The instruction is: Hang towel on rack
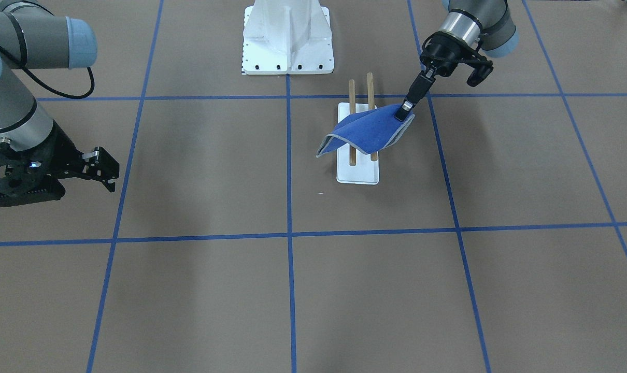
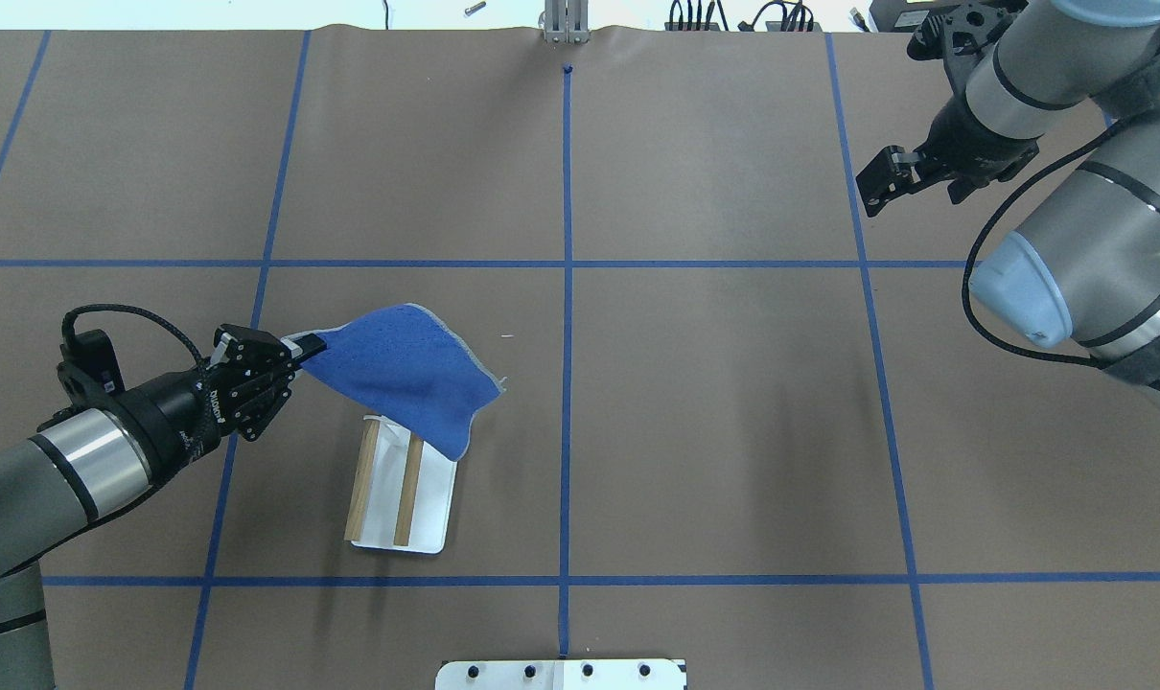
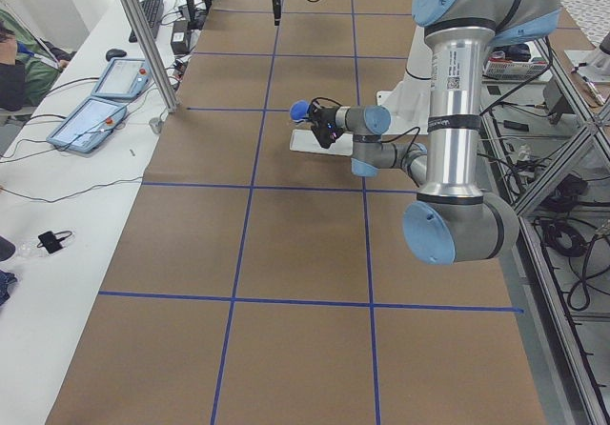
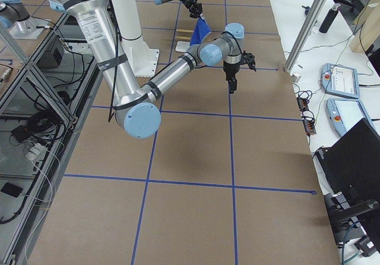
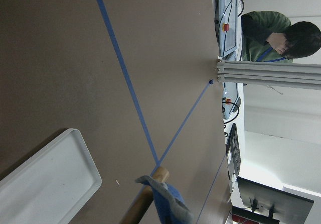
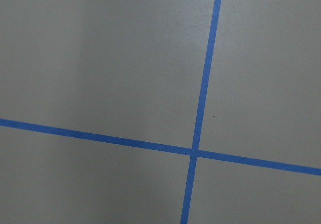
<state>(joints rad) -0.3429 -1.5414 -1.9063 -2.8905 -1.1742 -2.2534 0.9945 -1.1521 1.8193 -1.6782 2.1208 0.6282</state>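
Observation:
The blue towel (image 2: 403, 379) lies draped across the two brown rods of the rack (image 2: 409, 489), and one corner is held up to the side. My left gripper (image 2: 307, 347) is shut on that corner, just left of the rack. In the front view the towel (image 1: 368, 132) covers the middle of the rods (image 1: 352, 90) above the white base plate (image 1: 357, 173), with my left gripper (image 1: 404, 110) at its right corner. The left wrist view shows a rod end (image 5: 148, 196) with a bit of towel (image 5: 168, 204) on it. My right gripper (image 2: 887, 177) is open and empty, far off to the right.
The large white bolted pedestal (image 1: 287, 36) stands at the robot's side of the table, behind the rack. Blue tape lines (image 6: 200, 108) cross the brown table. A person (image 5: 271, 35) sits at a side bench beyond the table's end.

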